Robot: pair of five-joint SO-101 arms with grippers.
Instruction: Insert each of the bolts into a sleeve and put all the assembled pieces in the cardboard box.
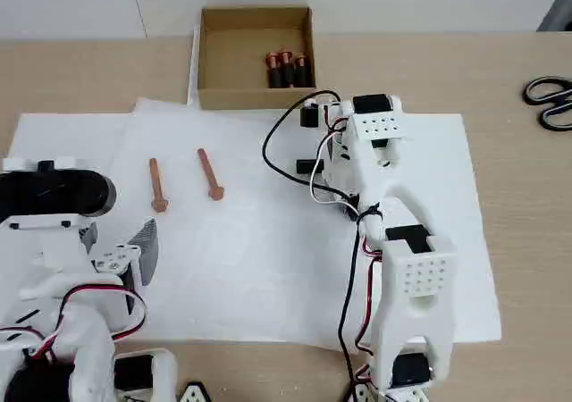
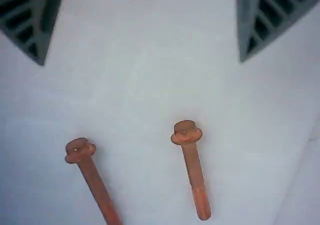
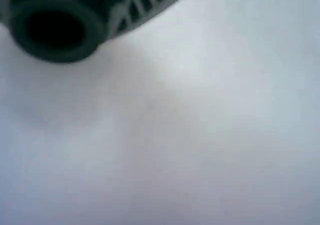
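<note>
**A:** Where does the job stand?

**B:** Three assembled pieces (image 1: 287,69) stand in the cardboard box (image 1: 223,54), at its right wall. The box sits at the tabletop's far edge. Two copper bolts lie loose on the left half of the white foam sheet (image 1: 268,268), so I'd call it past halfway.

**A:** And the arms?

**B:** The left gripper (image 2: 140,60) hangs just short of the bolts, fingers spread wide with nothing in them. The right gripper (image 1: 323,141) is near the sheet's far edge, just in front of the box. It appears clamped on a black sleeve (image 3: 55,27), which is pressed against its ribbed finger (image 3: 145,2) with the bore open to the camera.

**A:** So, next move?

**B:** Likely a pickup. The left bolt (image 2: 192,172) lies closer, head toward the arm, and the second bolt (image 2: 92,182) is just beside it. The gripper needs to drop over one shank, close across it, then line the tip up with that bore.

**A:** Anything in the way?

**B:** The bolts lie close together, so a wide grasp might nudge the neighbour. The right arm's black cable (image 1: 273,156) loops over the sheet between the bolts and the sleeve. Scissors (image 1: 550,103) lie at the tabletop's right edge, well clear.
</note>
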